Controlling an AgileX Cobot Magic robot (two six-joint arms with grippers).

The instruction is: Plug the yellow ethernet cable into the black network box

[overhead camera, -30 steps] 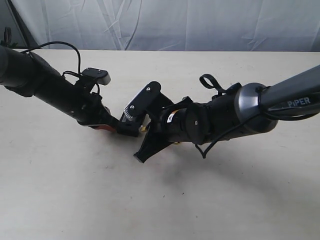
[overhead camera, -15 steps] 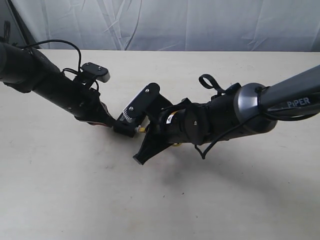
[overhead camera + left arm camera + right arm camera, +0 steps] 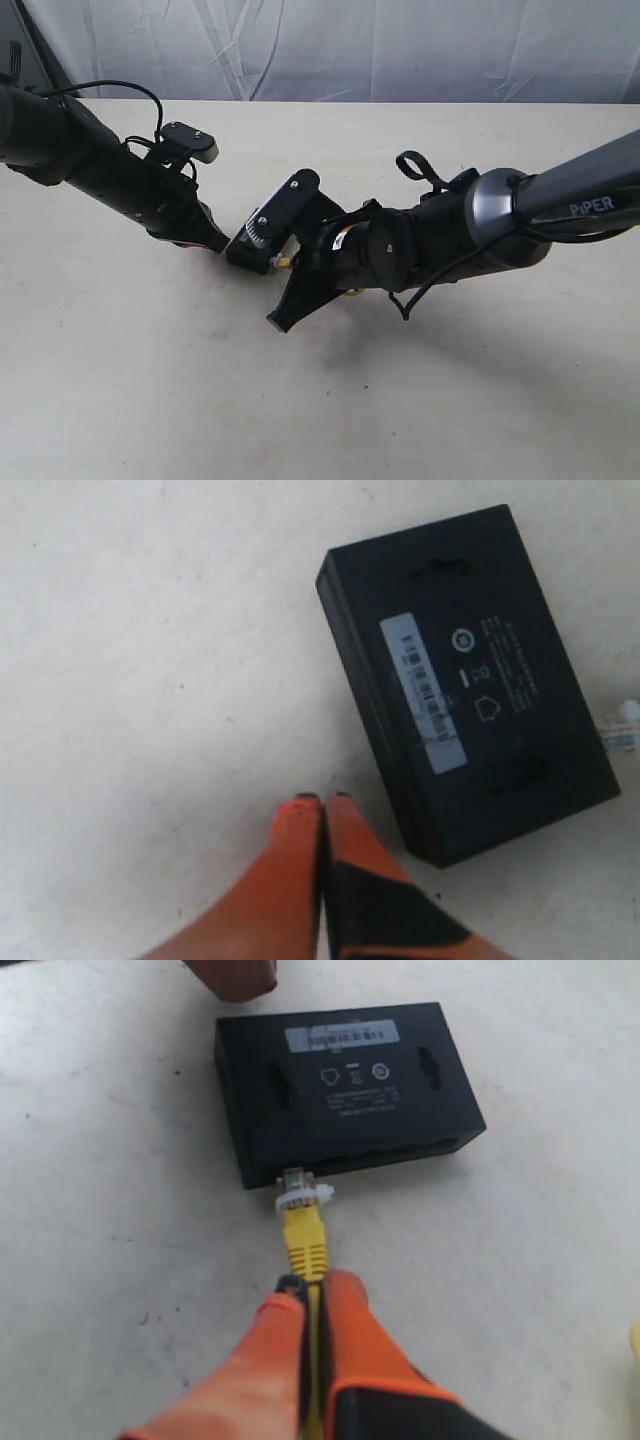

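The right pincer (image 3: 312, 1285) is seen closed narrowly on the yellow ethernet cable (image 3: 305, 1240). The cable is gripped just behind its yellow boot, and the cord is run back between the orange fingers (image 3: 350, 1325). The clear plug (image 3: 300, 1198) at the cable's end is held against the port side of the black network box (image 3: 345, 1090), near one corner. How far it is seated cannot be told. The box is laid flat on the pale surface (image 3: 100, 1160) with its white label strip (image 3: 340, 1035) turned upward.

The left pincer (image 3: 322, 800) is pressed together with nothing held between its orange fingers. Its tips are set low over the surface, just beside the long side of the box opposite the ports, and a small gap is left. In the exterior view the two arms are seen meeting near the middle of the surface. The box lies between them and is largely covered by the right arm's wrist.
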